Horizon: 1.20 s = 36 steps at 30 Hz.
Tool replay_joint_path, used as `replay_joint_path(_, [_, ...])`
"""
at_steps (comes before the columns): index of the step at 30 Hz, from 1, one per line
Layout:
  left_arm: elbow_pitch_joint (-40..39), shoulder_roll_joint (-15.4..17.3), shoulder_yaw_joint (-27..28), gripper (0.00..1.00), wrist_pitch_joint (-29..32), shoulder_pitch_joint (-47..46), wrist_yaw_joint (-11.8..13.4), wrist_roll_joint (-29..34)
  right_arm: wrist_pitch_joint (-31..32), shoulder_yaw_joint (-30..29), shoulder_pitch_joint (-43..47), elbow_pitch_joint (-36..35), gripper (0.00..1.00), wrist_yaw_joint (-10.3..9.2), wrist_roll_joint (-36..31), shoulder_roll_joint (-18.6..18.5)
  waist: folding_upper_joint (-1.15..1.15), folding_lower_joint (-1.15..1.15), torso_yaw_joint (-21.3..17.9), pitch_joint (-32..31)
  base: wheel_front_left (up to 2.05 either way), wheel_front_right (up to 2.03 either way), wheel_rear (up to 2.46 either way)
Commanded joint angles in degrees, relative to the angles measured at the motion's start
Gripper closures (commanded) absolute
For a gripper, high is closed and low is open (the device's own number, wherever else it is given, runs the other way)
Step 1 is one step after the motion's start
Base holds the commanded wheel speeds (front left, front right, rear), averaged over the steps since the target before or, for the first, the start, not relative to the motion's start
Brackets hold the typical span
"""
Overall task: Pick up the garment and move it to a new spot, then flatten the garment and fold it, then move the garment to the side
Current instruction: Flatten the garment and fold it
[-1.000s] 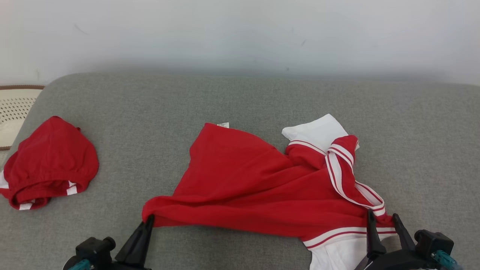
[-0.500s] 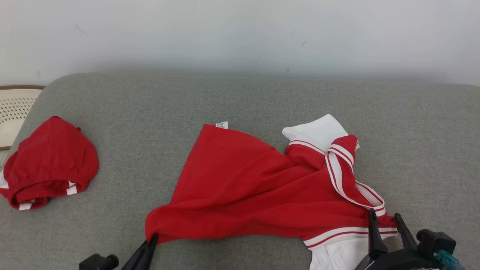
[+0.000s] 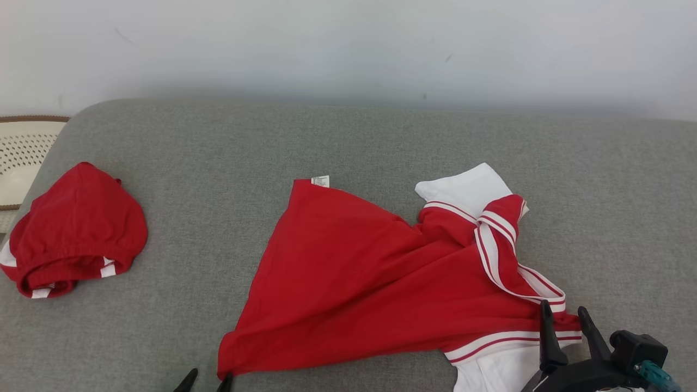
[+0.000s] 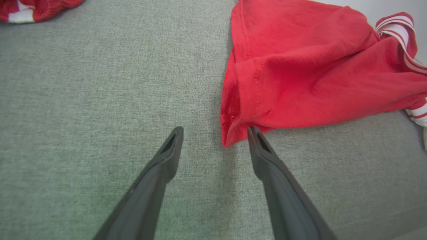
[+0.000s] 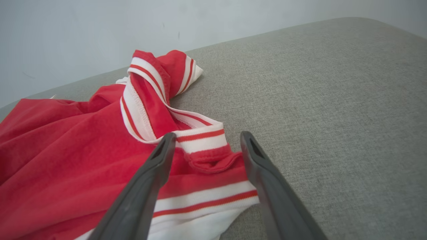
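The garment (image 3: pixel 370 272) is a red shirt with white striped trim, lying half spread and creased on the grey cushion (image 3: pixel 348 141). My left gripper (image 3: pixel 208 378) is open at the bottom edge of the head view. In the left wrist view the left gripper (image 4: pixel 215 130) has the garment's (image 4: pixel 300 66) hemmed red corner loose between its tips, close to the right-hand finger. My right gripper (image 3: pixel 563 307) is open at the shirt's right end. In the right wrist view the right gripper (image 5: pixel 207 135) straddles a bunched striped band of the garment (image 5: pixel 66 150) without pinching it.
A second red garment (image 3: pixel 76 228) lies bundled at the cushion's left end, its edge showing in the left wrist view as the second garment (image 4: pixel 33 10). A pale perforated basket (image 3: pixel 22 152) stands beyond that end. A light wall (image 3: pixel 348 43) runs behind the cushion.
My left gripper drew the shirt's lower left corner toward the front, then opened and let it go. The right gripper stayed open in place. The head camera shifted slightly.
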Motion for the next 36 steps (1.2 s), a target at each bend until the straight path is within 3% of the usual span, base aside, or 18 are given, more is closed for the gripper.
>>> replay_joint_path(1, [0.6, 0.1, 0.3, 0.0, -0.4, -0.6, -0.1, 0.1, -0.1, 0.0, 0.5, -0.2, 0.0, 0.05, -0.1, -0.1, 0.0, 0.0, 0.2, 0.1, 0.0, 0.0, 0.0])
replay_joint_path(13, [-5.6, -1.3, 1.7, 0.0, -0.6, -1.0, -0.3, 0.8, 0.1, 0.2, 0.1, -0.5, 0.0, 0.05, -0.1, 0.0, 0.0, 0.0, 0.0, 0.3, 0.0, 0.0, 0.0])
replay_joint_path(20, [-2.6, -1.4, -0.1, 0.0, 0.4, -3.2, -0.3, -2.6, 0.0, 0.3, -0.3, -0.2, 0.0, 0.05, 0.1, 0.0, 0.0, 0.0, -1.2, 0.6, 0.0, 0.0, 0.0])
replay_joint_path(21, [-1.9, -1.3, -0.8, 0.28, 0.7, -3.5, -0.3, -3.7, -0.1, 0.3, -0.4, -0.2, 0.0, 0.05, 0.1, 0.1, 0.0, 0.0, -1.2, 0.6, 0.0, 0.0, 0.0])
replay_joint_path(22, [-1.1, -1.0, -1.4, 0.8, 1.1, -4.1, -0.3, -4.4, -0.1, 0.4, -0.4, -0.3, 0.0, 0.05, 0.1, 0.1, 0.0, 0.0, -1.3, 0.7, 0.0, 0.0, 0.0])
replay_joint_path(23, [-0.4, -0.6, -2.2, 1.0, 1.3, -4.8, -0.3, -5.1, -0.2, 0.4, -0.5, -0.2, 0.0, 0.05, 0.1, 0.1, 0.0, 0.0, -1.4, 0.8, 0.0, 0.0, 0.0])
replay_joint_path(36, [2.6, -1.0, -4.6, 1.0, -0.6, -16.3, -0.3, -1.6, -0.4, 0.4, -1.2, 0.2, 0.0, 0.05, 0.0, 0.1, 0.0, 0.0, -2.0, 1.9, 0.0, 0.0, 0.0])
